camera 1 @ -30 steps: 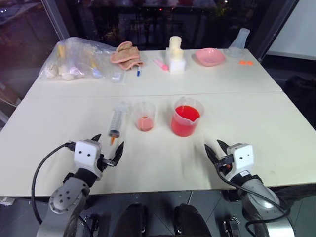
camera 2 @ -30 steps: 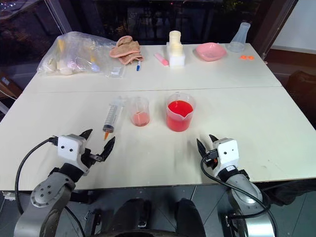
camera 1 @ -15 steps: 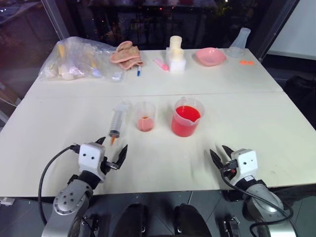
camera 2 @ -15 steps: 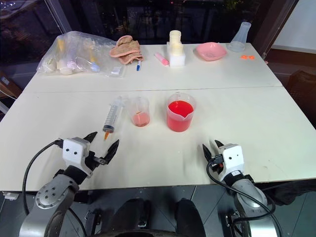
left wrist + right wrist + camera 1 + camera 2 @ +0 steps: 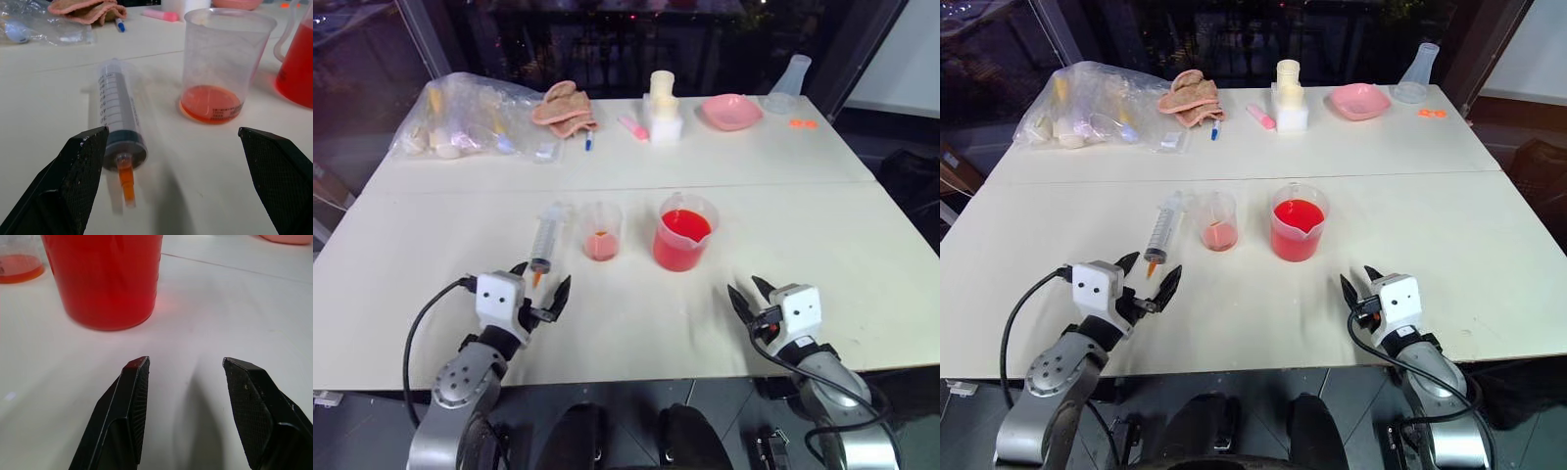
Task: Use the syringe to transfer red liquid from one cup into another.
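The clear syringe (image 5: 546,240) lies flat on the white table (image 5: 822,225), its orange tip (image 5: 127,182) pointing toward me. To its right stands the small cup (image 5: 600,231) with a shallow orange-pink layer at the bottom. Further right is the spouted beaker (image 5: 684,233), mostly full of red liquid (image 5: 105,279). My left gripper (image 5: 542,277) is open, level, just short of the syringe tip, touching nothing. My right gripper (image 5: 744,287) is open and empty, near the front edge, in front of the beaker and to its right.
Along the far side of the table are a clear plastic bag of items (image 5: 470,117), a pinkish cloth (image 5: 563,106), a pink stick (image 5: 631,127), a white block with a cream cylinder (image 5: 661,108), a pink bowl (image 5: 729,111) and a conical flask (image 5: 788,83).
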Action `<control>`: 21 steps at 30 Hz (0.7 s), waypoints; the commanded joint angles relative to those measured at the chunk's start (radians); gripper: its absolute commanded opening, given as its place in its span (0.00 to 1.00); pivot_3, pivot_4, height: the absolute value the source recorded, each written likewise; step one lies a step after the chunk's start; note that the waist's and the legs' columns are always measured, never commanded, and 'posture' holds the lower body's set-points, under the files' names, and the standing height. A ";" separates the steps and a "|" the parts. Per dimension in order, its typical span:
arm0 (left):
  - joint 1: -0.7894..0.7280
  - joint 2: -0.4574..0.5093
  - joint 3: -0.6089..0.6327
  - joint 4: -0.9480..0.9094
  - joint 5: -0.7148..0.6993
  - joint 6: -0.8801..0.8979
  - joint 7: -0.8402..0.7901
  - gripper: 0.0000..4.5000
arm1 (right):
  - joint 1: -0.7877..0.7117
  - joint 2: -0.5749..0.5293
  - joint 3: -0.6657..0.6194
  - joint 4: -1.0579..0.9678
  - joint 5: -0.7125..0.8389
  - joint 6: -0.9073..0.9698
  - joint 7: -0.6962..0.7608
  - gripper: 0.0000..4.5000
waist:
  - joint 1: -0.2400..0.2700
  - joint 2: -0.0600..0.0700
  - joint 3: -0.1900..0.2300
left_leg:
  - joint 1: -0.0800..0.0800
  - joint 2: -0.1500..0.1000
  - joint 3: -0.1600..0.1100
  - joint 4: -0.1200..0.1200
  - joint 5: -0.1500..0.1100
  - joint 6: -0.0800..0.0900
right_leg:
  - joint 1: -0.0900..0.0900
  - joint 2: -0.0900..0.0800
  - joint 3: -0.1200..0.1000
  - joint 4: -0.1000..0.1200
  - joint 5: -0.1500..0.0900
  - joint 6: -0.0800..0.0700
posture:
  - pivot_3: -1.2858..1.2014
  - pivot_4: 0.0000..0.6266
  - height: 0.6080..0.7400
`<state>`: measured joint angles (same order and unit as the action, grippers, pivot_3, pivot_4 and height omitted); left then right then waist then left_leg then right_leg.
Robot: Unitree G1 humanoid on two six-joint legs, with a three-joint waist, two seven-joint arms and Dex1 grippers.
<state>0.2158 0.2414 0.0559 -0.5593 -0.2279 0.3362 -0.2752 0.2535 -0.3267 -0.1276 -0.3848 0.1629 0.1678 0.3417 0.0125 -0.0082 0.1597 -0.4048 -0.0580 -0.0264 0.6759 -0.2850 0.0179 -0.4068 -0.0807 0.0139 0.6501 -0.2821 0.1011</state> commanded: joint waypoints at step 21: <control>-0.662 0.157 0.262 0.130 -0.337 0.785 0.200 1.00 | -0.444 -0.421 -0.223 0.370 0.251 0.224 0.372 0.54 | 0.000 0.000 0.001 | 0.000 -0.001 -0.001 0.000 0.001 0.000 | 0.000 0.003 -0.001 0.000 0.004 0.006 | 0.52 0.24 1.00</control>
<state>-0.4088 0.3864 0.2908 -0.4478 -0.5588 1.0680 -0.1039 -0.1510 -0.7039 -0.3058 -0.0355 0.3857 0.3851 0.6700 0.0123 -0.0083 0.1610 -0.4050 -0.0587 -0.0271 0.6765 -0.2845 0.0183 -0.4063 -0.0780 0.0126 0.6502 -0.2778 0.1074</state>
